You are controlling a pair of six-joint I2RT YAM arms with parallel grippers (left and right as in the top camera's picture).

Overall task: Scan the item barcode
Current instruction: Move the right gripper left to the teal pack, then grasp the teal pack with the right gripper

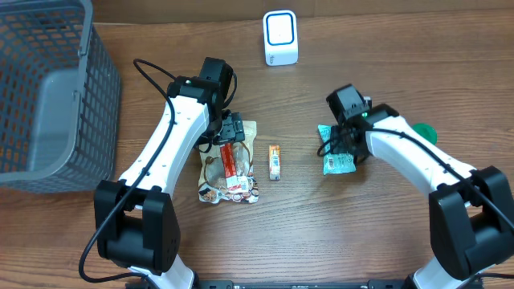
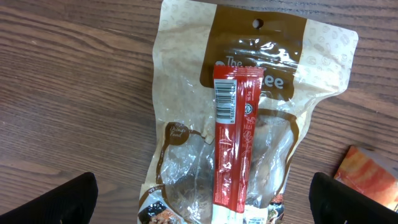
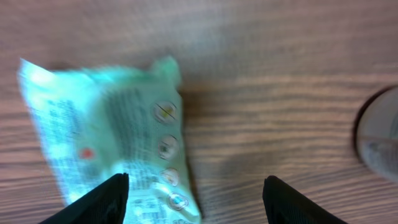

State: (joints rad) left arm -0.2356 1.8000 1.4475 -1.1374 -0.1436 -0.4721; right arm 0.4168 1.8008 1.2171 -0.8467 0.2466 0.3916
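1. Counted on the wooden table (image 1: 377,241): one grey mesh basket (image 1: 48,96) at the far left, and one white scanner (image 1: 280,38) standing at the far edge, well apart from everything else.
2. Four packets: one tan pouch (image 1: 210,181), one red stick packet (image 1: 228,160), one small orange packet (image 1: 275,161) and one teal packet (image 1: 337,156).
3. Also one green round object (image 1: 424,132), half hidden behind my right arm. I can't tell what it is.
4. The red stick packet lies lengthwise on top of the tan pouch, at mid-table. A barcode (image 2: 225,102) faces up near its top end.
5. The orange packet lies flat just beside the pouch, apart from it, between the pouch and the teal packet.
6. The teal packet lies flat on the wood under my right wrist, printed side up. The wrist view is blurred and the print is unreadable.
7. My left gripper (image 1: 231,128) hangs above the pouch's top end with the jaws spread fully wide. Its fingertips (image 2: 62,202) show only at the bottom corners of the wrist view. It holds nothing and touches nothing I can see.
8. My right gripper (image 3: 196,202) has its jaws well apart, not closed on anything. One finger (image 3: 102,199) overlaps the teal packet's lower edge, and I can't tell whether they touch. The other finger is over bare wood.
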